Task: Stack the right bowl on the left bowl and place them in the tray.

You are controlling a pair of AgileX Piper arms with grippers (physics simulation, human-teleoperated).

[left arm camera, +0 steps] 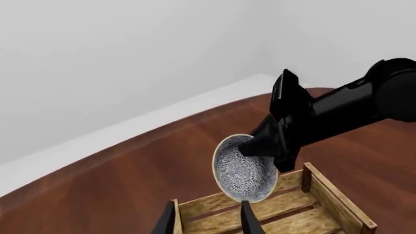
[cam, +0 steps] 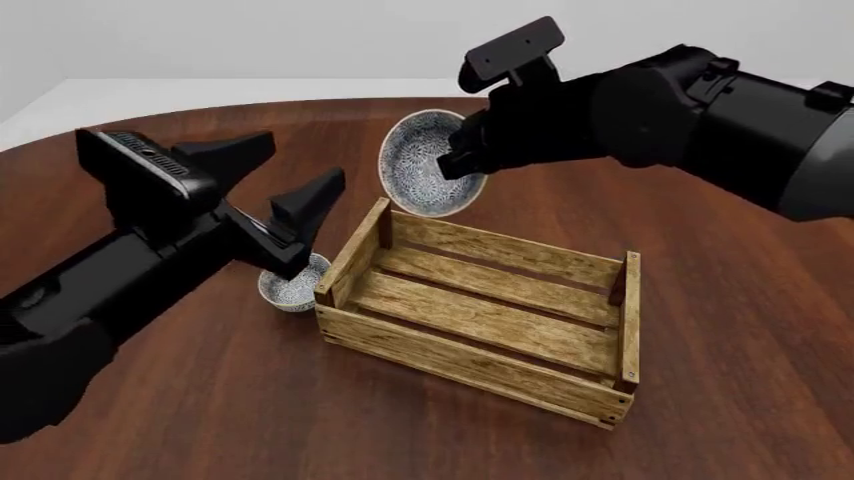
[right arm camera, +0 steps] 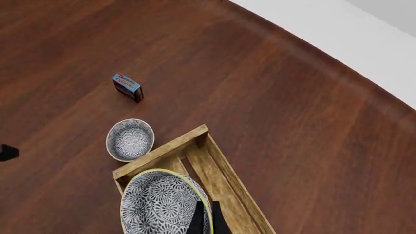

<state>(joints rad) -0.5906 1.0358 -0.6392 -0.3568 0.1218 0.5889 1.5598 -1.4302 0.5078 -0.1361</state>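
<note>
Patterned blue-white right bowl (cam: pixel 427 163) is hanging pinched in the right end effector (cam: pixel 461 160); still to go onto left bowl (cam: pixel 292 285); left end effector (cam: pixel 287 215) is gaping.

Three cameras, one shared crate corner
The front view looks down and forward across the table (cam: pixel 747 330); both wrist views ride high, sharing the tray (cam: pixel 481 310) near its left end and the lifted bowl (right arm camera: pixel 162 204).

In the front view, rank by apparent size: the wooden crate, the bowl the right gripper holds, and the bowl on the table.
1. Wooden crate
2. Held bowl, in the right gripper
3. Bowl on the table, partly hidden by the left gripper, so its true size is unsure.
</note>
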